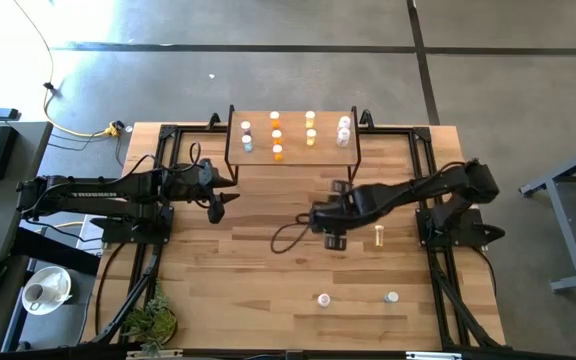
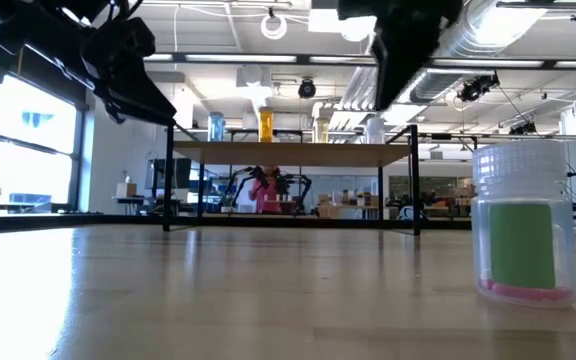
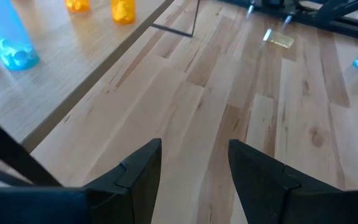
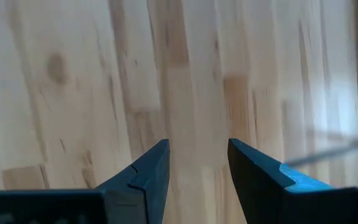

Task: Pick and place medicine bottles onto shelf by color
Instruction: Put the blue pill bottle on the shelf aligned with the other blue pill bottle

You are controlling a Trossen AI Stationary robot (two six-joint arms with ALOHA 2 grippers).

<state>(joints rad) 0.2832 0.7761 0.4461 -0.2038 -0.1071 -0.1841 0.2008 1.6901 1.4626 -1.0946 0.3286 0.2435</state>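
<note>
near low camera: bottle (image 2: 524, 222) with blank green label — both arms' fingers parted, empty.

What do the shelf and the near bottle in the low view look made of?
The shelf seems to have a light wood top with a matte finish, showing pale grain, on thin black legs that look like painted metal. The near bottle looks like translucent plastic: ridged screw cap, cloudy walls, a matte green label, probably paper.

Bottles (image 1: 276, 134) on shelf (image 1: 293, 160)
</note>
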